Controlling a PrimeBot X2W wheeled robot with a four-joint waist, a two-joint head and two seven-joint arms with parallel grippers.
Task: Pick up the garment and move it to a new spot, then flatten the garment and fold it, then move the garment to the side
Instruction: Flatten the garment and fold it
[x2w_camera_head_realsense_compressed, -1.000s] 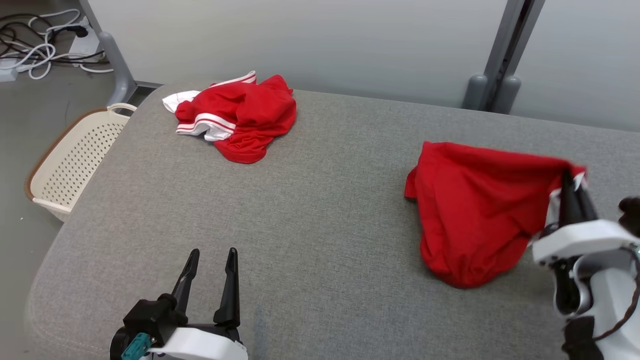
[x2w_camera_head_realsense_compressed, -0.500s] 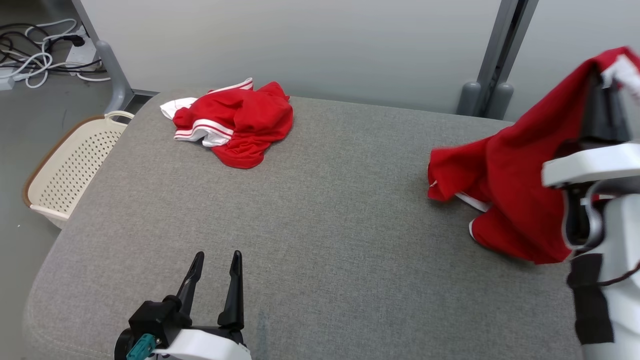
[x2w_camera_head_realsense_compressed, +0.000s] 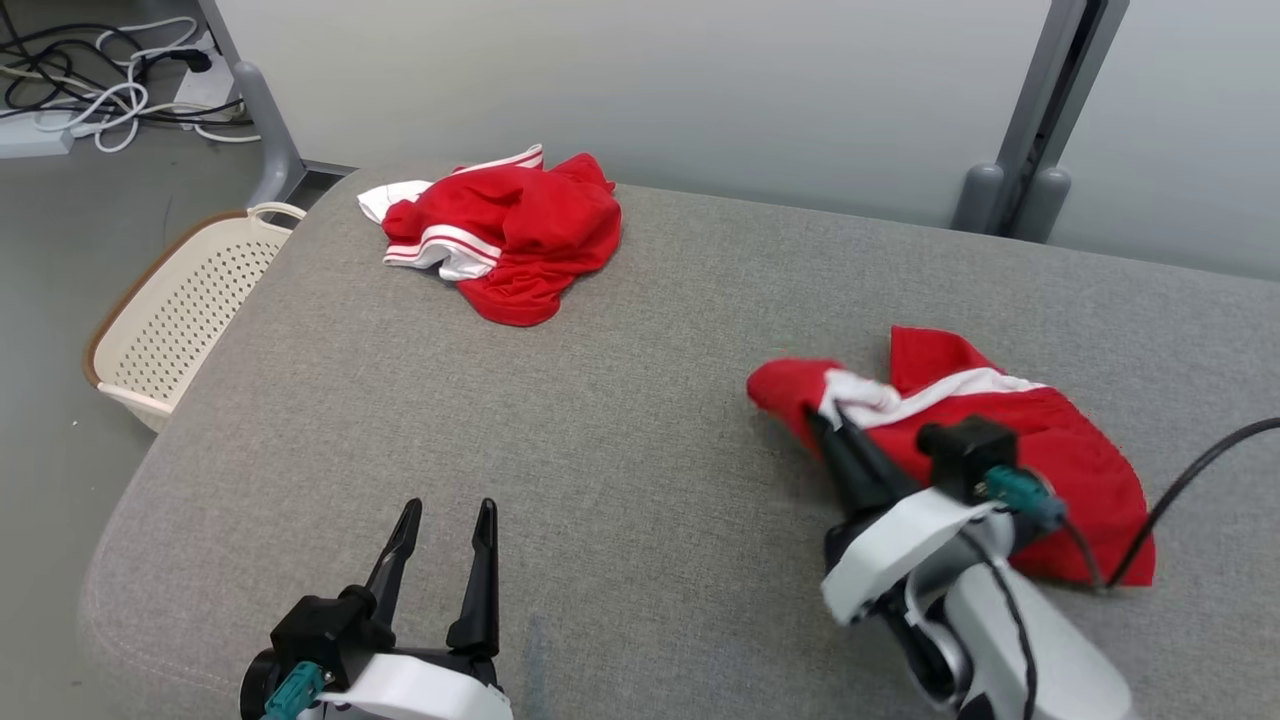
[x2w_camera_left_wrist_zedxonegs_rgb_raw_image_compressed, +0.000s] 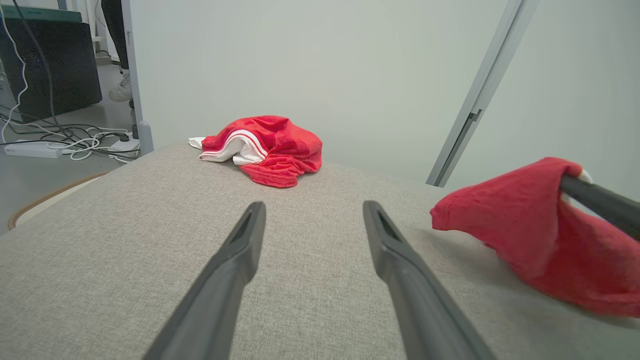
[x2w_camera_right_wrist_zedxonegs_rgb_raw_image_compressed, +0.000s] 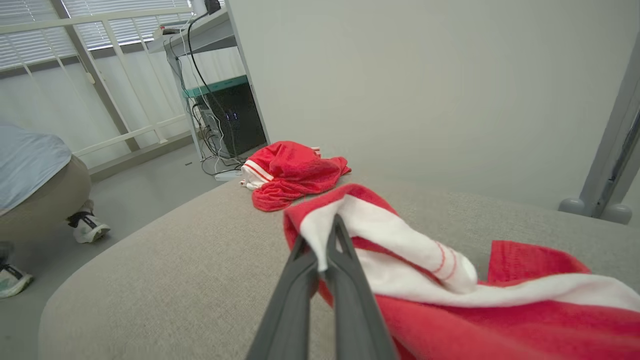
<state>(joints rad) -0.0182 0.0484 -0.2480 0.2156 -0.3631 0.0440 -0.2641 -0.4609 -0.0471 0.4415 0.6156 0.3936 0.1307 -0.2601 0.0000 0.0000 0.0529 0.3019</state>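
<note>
Garment (x2w_camera_head_realsense_compressed: 1050, 450) lies crumpled on the right of your padded grey counter (x2w_camera_head_realsense_compressed: 640, 330), its white-trimmed edge clamped in the closed right pincer (x2w_camera_head_realsense_compressed: 822, 425), the left pincer (x2w_camera_head_realsense_compressed: 448, 510) open and idle near the front edge; I judge relocation under way, with flattening, folding and setting aside outstanding.

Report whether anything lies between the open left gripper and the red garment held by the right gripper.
Nothing visible does. Bare grey upholstered surface separates the left gripper from the red-and-white fabric garment pinched by the right gripper. The other crumpled red garment lies far back, off that line.
</note>
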